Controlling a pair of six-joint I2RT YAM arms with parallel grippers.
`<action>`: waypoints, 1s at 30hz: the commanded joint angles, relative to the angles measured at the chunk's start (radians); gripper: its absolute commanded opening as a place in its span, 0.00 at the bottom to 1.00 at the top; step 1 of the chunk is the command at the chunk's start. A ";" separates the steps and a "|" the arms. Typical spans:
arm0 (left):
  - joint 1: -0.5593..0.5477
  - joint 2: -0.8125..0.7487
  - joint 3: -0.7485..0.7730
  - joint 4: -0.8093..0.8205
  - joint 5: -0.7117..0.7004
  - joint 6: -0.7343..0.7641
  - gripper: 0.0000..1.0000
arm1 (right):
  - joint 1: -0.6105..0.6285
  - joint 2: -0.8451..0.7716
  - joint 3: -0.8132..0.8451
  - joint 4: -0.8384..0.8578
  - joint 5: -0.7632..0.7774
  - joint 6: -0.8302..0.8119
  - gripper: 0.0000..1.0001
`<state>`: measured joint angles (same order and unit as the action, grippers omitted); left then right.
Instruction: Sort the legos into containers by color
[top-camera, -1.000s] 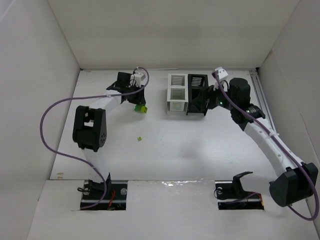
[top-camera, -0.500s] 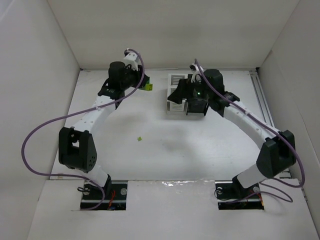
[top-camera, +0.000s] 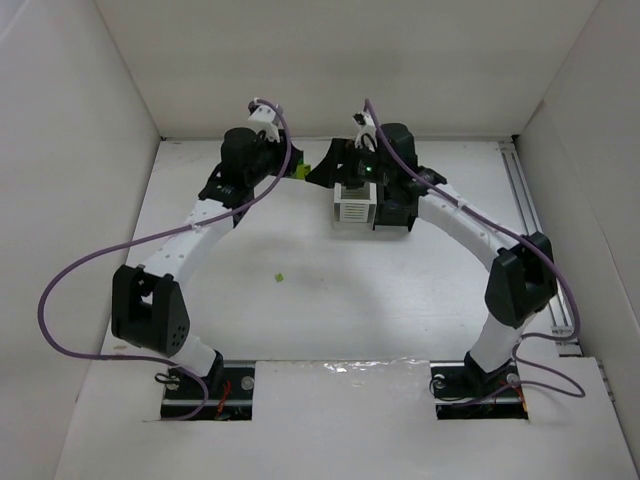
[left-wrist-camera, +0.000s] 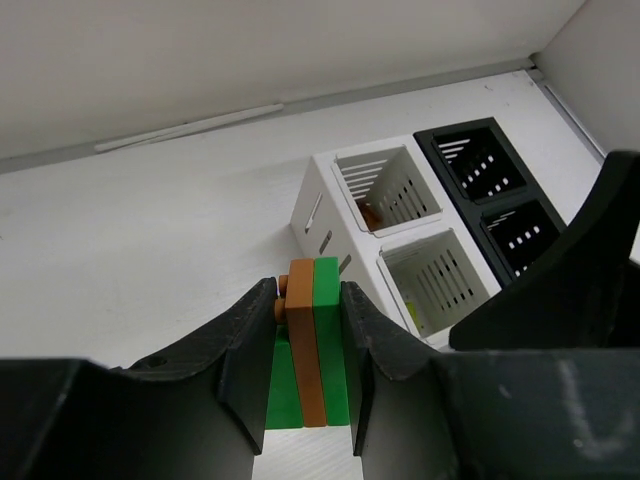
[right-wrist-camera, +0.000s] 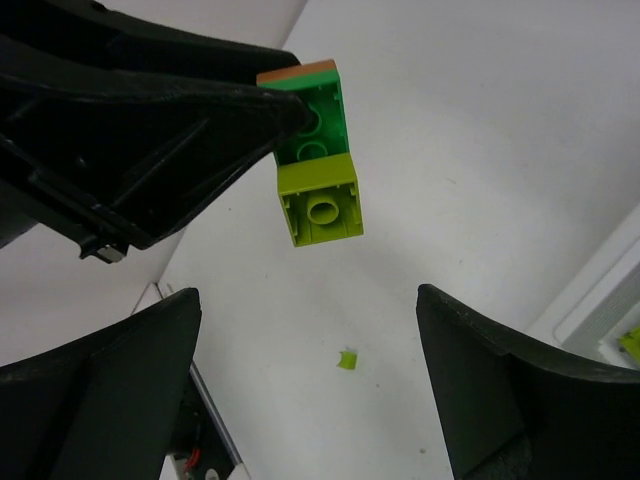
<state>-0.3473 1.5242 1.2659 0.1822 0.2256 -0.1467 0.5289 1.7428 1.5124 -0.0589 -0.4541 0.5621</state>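
Flat matte white desk, boxed in by plain white panels: back wall, left wall, right wall. Thin grey metal rail lies along the desk's right edge, just beside the right wall.

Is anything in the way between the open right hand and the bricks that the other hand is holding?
No, nothing visible. The open right hand faces the brick stack gripped by the left hand, with only empty air between them.

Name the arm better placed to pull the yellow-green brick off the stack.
Right: the right tool stands open facing the yellow-green brick, which juts free of the stack clamped in the left tool.
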 joint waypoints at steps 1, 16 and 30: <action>0.001 -0.058 -0.002 0.056 -0.028 -0.040 0.00 | 0.032 0.018 0.048 0.042 0.037 0.007 0.93; 0.001 -0.067 -0.002 0.037 0.050 -0.050 0.00 | 0.033 0.122 0.169 0.042 0.088 -0.064 0.91; 0.001 -0.076 -0.002 0.048 0.078 -0.050 0.00 | 0.042 0.150 0.201 0.042 0.038 -0.129 0.57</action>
<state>-0.3454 1.5040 1.2659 0.1833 0.2810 -0.1852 0.5636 1.8881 1.6604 -0.0586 -0.4015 0.4667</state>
